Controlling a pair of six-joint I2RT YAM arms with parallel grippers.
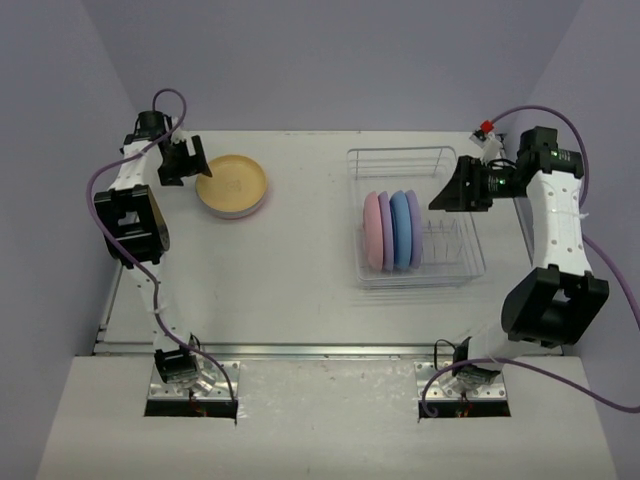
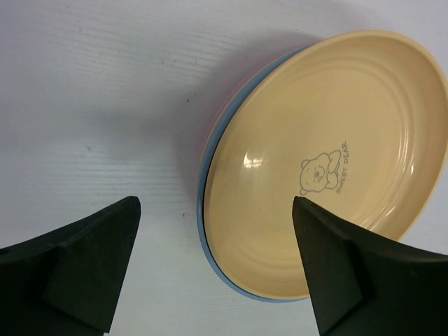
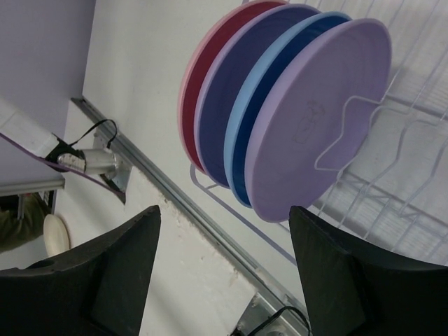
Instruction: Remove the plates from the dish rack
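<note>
- Broadly, the table (image 1: 300, 300) carries two groups: a rack right of centre and a stack of plates at the far left.
- The dish rack (image 1: 400, 172) lies with its long axis near to far, and only its left half holds plates.
- Four racked plates (image 1: 392, 231) stand on edge there, pink, lilac, blue and lilac from left to right. Their faces are turned left and right.
- The unloaded stack (image 1: 232, 186) lies flat, cream-yellow on top, with blue and pink rims showing beneath in the left wrist view.
- The right gripper (image 1: 452, 190) hovers over the rack's right side, just right of the row. Its fingers are spread and hold nothing.
- The left gripper (image 1: 188, 160) is also spread and empty, just beside the stack's left edge and well apart from the rack.
- The right-hand lilac plate (image 3: 315, 119) lies just left of the right pincer, so I judge it the next pick, and the right arm's job. The fingers would have to straddle its upper rim, one on each face.
</note>
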